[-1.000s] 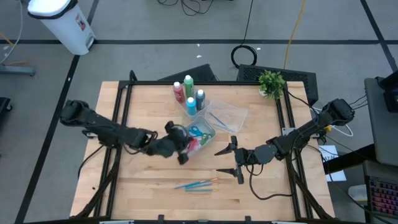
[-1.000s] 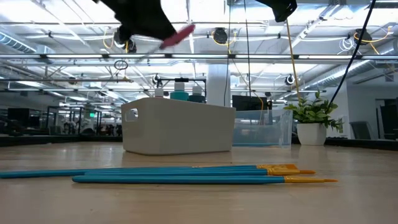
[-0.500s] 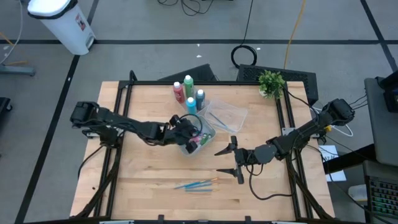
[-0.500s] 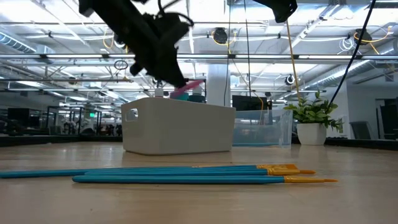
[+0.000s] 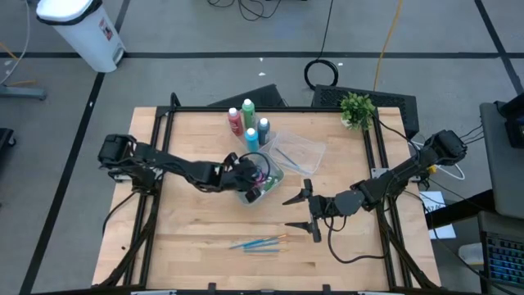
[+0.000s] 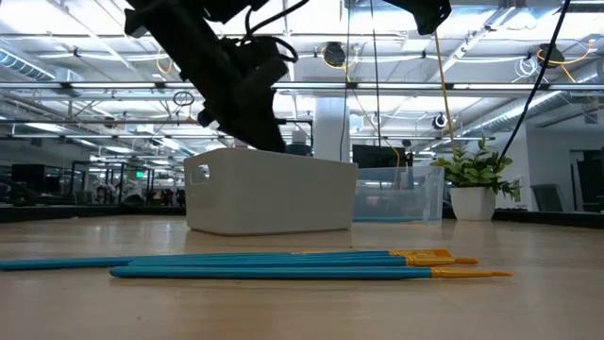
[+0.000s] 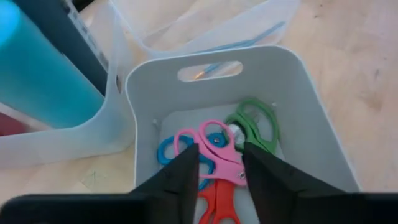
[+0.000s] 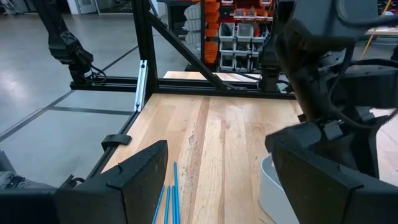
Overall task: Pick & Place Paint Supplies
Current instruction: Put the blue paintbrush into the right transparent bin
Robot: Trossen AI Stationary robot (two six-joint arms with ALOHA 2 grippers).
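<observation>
A white tub [image 5: 260, 178] [image 6: 269, 194] at the table's middle holds pink scissors [image 7: 214, 149], blue scissors [image 7: 166, 152], green scissors [image 7: 256, 124] and red scissors [image 7: 214, 202]. The pink pair lies on top of the others. My left gripper [image 5: 255, 182] [image 7: 221, 180] reaches into the tub from the left, slanting down and open, with its fingertips on either side of the pink pair's blade end. My right gripper [image 5: 307, 211] hangs open to the right of the tub, holding nothing. Thin blue brushes [image 5: 258, 242] [image 6: 283, 265] lie on the table near the front edge. My left gripper's fingers [image 7: 186, 174] stand on either side of the pink scissors' blade end [image 7: 231, 175], which lies in the tub on the other scissors. Whether a finger touches it, I cannot tell.
Red, green and light blue bottles [image 5: 248, 123] stand at the back beside a clear tub [image 5: 296, 152] with a brush [image 7: 249, 43] in it. A potted plant [image 5: 358, 109] is at the far right corner. Bare wood lies at the left and front.
My left gripper has carried the pink scissors slightly toward the far edge, tipped downward and sunk into the white tub. There it has opened and let go. The pink scissors, held above the tub's rim before, now lie inside on the other scissors.
</observation>
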